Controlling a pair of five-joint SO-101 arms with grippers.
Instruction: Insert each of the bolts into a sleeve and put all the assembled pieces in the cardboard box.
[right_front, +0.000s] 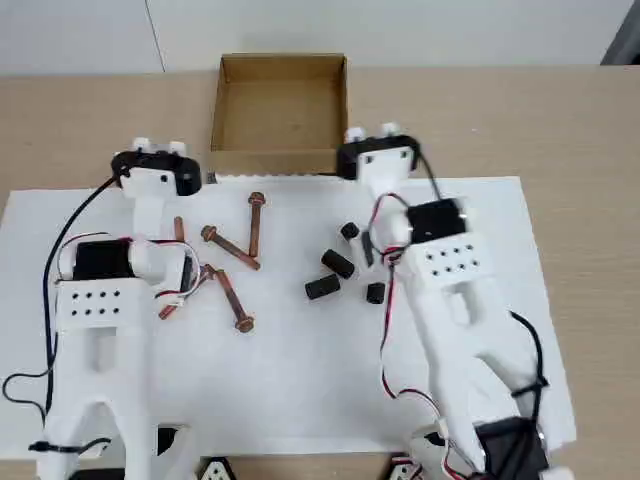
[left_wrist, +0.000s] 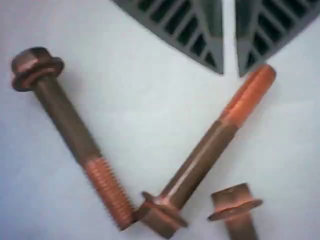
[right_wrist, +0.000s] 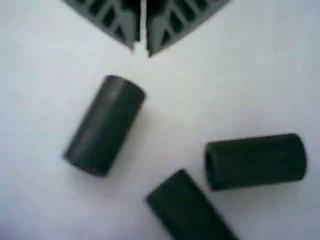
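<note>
The left gripper has its jaws drawn nearly together (a sliver of the white sheet shows between) and grips nothing, tips close by a bolt. The right gripper is pinched tighter, also holding nothing. In front of the cardboard box, the bolts lie leftward and the sleeves rightward.

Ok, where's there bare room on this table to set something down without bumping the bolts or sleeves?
Widest bare patch: the white sheet between the left arm and right arm, below the bolts and sleeves in the high view. The cardboard box is empty, with bare tabletop either side. Crowded: mid-sheet, where bolts and sleeves lie scattered.
</note>
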